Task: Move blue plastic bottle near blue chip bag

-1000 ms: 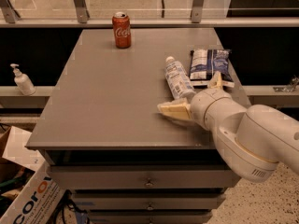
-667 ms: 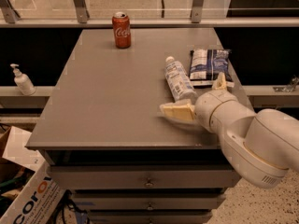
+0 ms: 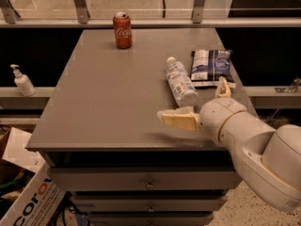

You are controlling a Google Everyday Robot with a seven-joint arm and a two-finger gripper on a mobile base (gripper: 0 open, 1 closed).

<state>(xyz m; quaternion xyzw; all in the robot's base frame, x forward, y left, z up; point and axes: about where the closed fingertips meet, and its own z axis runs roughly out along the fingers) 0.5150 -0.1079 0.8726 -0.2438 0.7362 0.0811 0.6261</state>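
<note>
Item 1. Blue plastic bottle: clear, pale-bluish plastic cylinder with a white cap and a light printed label. It lies on its side right of centre, with the cap toward the top of the frame and the base toward the bottom right.

Item 2. Blue chip bag: a flat, crinkly rectangle, dark navy with white and light-blue patches. It lies flat at the upper right of the table, just beside the bottle's upper half.

Item 3. Gripper: two cream, wedge-shaped fingers on a smooth, rounded white wrist, at the lower right. The fingers are spread wide and grasp nothing. One points left, low over the table, and the other points up beside the bag's lower edge. The bottle's base lies close to the gap between them.

Item 4. Table: a matte grey, flat rectangular top with grey drawers beneath it.

Item 5. Red soda can: glossy metal, standing upright at the upper centre, well apart from the bottle.

Item 6. White pump dispenser: stands on the ledge at the left edge.

Item 7. Cardboard box: at the lower left.

Change from one second ago: the gripper and wrist have moved slightly down and right, toward the table's near edge. The bottle, bag and can lie where they were.
</note>
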